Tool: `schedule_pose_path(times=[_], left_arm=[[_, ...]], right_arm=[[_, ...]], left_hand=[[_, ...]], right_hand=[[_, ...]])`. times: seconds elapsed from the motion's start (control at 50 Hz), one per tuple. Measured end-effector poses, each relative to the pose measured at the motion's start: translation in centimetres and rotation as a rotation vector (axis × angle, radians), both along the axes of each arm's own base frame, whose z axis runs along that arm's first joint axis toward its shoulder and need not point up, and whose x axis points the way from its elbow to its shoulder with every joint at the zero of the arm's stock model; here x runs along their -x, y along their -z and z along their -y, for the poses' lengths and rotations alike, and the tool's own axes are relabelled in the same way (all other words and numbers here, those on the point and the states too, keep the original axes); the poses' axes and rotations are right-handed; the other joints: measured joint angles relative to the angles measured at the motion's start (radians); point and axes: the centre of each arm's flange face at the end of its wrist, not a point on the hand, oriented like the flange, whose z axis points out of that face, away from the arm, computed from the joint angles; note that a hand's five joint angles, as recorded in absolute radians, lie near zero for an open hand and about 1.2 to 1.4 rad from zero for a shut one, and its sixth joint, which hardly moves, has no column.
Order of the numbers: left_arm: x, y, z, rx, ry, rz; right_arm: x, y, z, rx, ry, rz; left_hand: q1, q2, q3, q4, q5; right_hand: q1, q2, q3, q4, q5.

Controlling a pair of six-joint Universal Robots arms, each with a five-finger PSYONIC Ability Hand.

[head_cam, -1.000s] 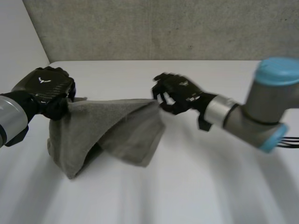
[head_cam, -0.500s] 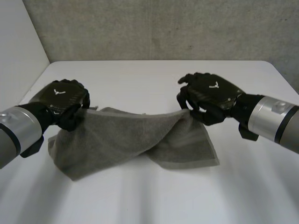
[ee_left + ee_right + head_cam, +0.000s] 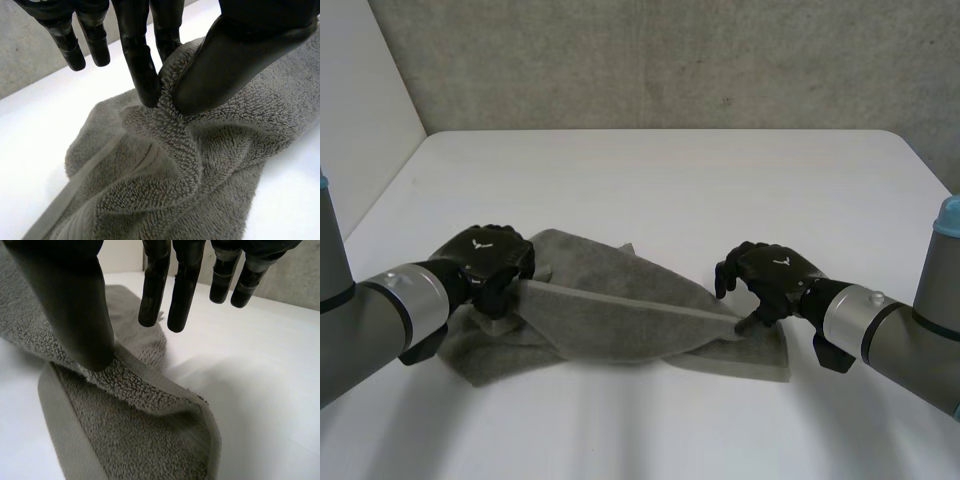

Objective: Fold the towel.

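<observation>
On the white table the grey towel, held stretched in the air between the hands half a second before, had come down toward the near side. Its carried edge lay across the lower layer, so a first fold looked nearly laid. The left hand stayed pinched on its end of that edge, thumb against a finger; the right hand had straight fingers off the cloth, only its thumb resting on the hem

Left hand pinch-closed, right hand loose.
</observation>
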Motion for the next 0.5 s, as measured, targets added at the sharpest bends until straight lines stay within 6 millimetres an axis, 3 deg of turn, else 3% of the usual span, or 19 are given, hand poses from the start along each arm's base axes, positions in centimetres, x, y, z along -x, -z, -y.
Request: schedule_pose_path(times=[0.3,0.5], left_arm=[[0.0,-1.3,-0.2,0.047,0.001,-0.013],[-0.2,-1.7,0.4,0.064,-0.012,-0.02]], right_arm=[[-0.3,2.0,-0.2,-0.06,0.014,0.023],[-0.1,1.9,-0.9,-0.08,0.017,0.029]], left_hand=[[0.0,0.0,0.0,0.0,0.0],[0.0,0.0,0.0,0.0,0.0]], right_hand=[[-0.044,-0.03,0.0,0.0,-0.044],[-0.044,-0.03,0.0,0.0,-0.044]])
